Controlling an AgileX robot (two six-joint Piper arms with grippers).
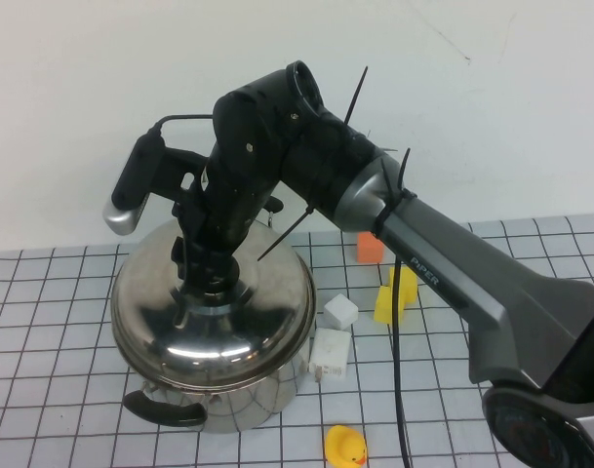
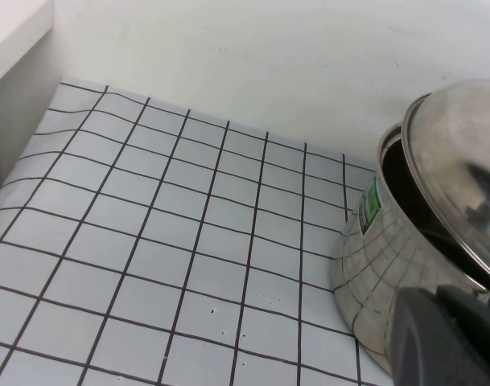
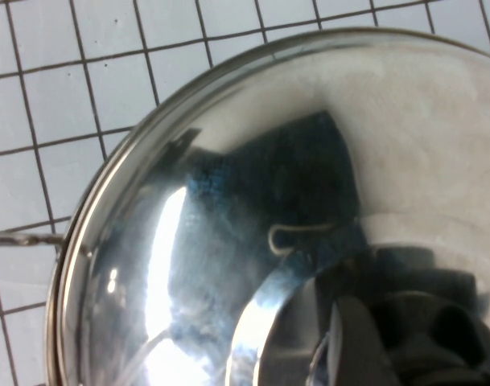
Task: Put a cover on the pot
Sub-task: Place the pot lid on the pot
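Observation:
The large shiny steel pot (image 1: 240,408) stands at the left of the checked mat, with a black loop handle (image 1: 165,408) at its front. The domed steel lid (image 1: 257,312) lies over its mouth. My right gripper (image 1: 211,281) reaches down from the right and is partly open at the lid's knob (image 3: 426,322). In the left wrist view the lid (image 2: 462,161) sits tilted on the pot (image 2: 377,273), with a dark gap at the rim. My left gripper (image 2: 442,334) shows only in the left wrist view, low beside the pot's wall.
To the right of the pot lie a white cube (image 1: 339,311), a white plug block (image 1: 331,354), yellow blocks (image 1: 394,297), an orange block (image 1: 370,247) and a yellow rubber duck (image 1: 345,447). A black cable (image 1: 399,390) hangs from my right arm.

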